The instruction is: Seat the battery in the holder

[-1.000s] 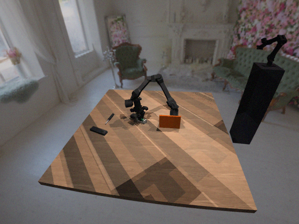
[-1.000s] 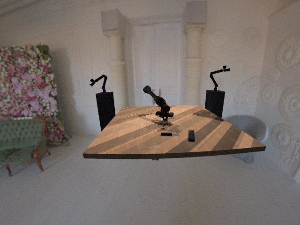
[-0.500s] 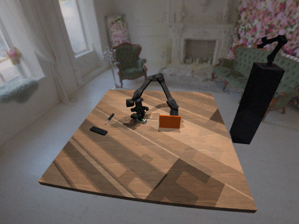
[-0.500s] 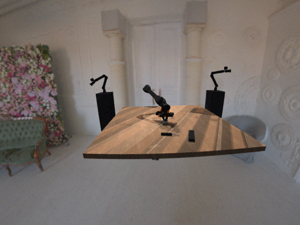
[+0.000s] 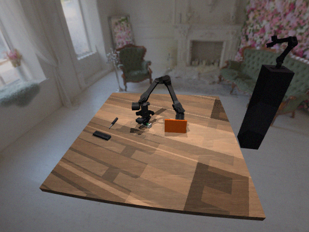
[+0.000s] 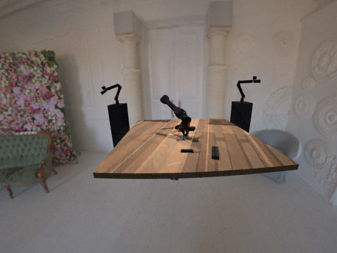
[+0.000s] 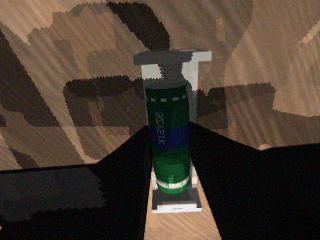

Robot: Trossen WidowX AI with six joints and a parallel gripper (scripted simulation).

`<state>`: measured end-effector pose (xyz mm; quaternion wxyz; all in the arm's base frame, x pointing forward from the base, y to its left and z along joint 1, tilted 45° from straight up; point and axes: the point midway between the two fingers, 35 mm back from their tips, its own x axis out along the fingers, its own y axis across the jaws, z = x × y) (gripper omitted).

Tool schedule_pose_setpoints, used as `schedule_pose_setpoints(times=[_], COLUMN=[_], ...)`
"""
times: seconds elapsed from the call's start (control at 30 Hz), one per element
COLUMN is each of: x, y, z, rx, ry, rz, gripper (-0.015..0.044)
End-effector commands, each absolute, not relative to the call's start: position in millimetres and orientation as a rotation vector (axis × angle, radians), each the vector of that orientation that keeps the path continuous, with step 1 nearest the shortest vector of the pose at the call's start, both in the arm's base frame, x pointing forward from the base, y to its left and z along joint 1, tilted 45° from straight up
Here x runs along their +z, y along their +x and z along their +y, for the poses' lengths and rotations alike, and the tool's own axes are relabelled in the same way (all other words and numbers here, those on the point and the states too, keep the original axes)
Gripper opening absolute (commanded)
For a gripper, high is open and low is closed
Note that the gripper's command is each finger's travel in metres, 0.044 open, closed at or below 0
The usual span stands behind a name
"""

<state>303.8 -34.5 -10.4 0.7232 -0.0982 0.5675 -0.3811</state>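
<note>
The green battery [image 7: 170, 165] with a blue band lies lengthwise over the grey-white holder [image 7: 194, 102] [image 5: 149, 125] in the wrist view. The grey spring [image 7: 172, 74] shows between the holder's far end wall and the battery's far end. The battery's near end, with a white ring, is beside the holder's near end piece [image 7: 175, 206]. Whether it is under the lip, and whether the battery is fully down, I cannot tell. My gripper [image 7: 168, 130] [image 5: 145, 123] [image 6: 185, 135] is shut on the battery's sides, low at the holder. The fingers hide parts of the holder's side walls.
An upright orange panel [image 5: 175, 126] stands near the arm's base, to the right of the holder in the top view. A screwdriver [image 5: 114, 121] [image 6: 187, 150] and a black oblong block [image 5: 101, 135] [image 6: 215, 152] lie on the table on the other side.
</note>
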Motion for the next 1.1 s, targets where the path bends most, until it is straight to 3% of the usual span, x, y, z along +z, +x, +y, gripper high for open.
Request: schedule_pose_setpoints(times=[0.0, 1.07], x=[-9, -14], y=[307, 295], z=[-38, -35], rx=[-0.849, -0.82], ry=[-0.218, -0.242], rz=[1.217, 1.135], gripper=[0.0079, 0.0079])
